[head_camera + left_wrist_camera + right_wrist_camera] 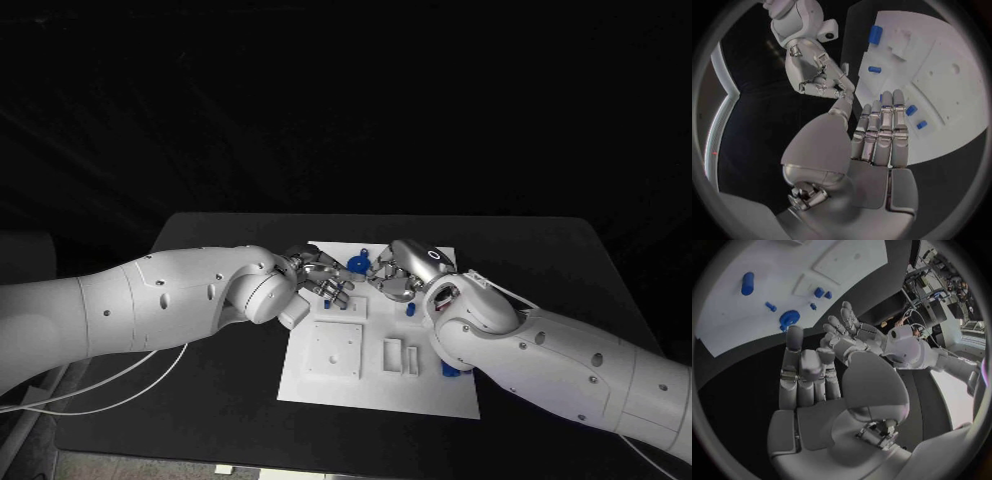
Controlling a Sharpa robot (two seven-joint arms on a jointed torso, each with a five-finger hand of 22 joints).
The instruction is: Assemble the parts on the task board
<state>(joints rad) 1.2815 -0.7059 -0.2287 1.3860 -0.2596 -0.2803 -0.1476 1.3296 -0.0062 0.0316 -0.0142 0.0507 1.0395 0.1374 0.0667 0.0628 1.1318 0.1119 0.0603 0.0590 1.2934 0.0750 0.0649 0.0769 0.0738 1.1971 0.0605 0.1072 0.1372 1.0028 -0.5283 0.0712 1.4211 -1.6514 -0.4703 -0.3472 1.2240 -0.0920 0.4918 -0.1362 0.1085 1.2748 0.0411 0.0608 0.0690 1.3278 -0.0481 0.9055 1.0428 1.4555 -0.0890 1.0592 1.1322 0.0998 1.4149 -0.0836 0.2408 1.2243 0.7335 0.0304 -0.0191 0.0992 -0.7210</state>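
The white task board (335,385) lies in the middle of the black table. Both hands hover over its far edge, close together. My left hand (326,276) has its fingers (882,131) stretched out side by side and holds nothing. My right hand (398,266) faces it with fingers (794,356) partly bent and apart, also holding nothing. A round blue part (358,263) lies between the two hands; it is the blue disc (789,318) in the right wrist view. A blue cylinder (747,283) and several small blue parts (819,292) lie on the board (748,325).
The board carries a raised square block (336,350) and two upright white slots (404,355). Another blue part (451,371) lies by my right forearm. A white cable (101,385) runs along the table's left side. Black table surface (216,420) surrounds the board.
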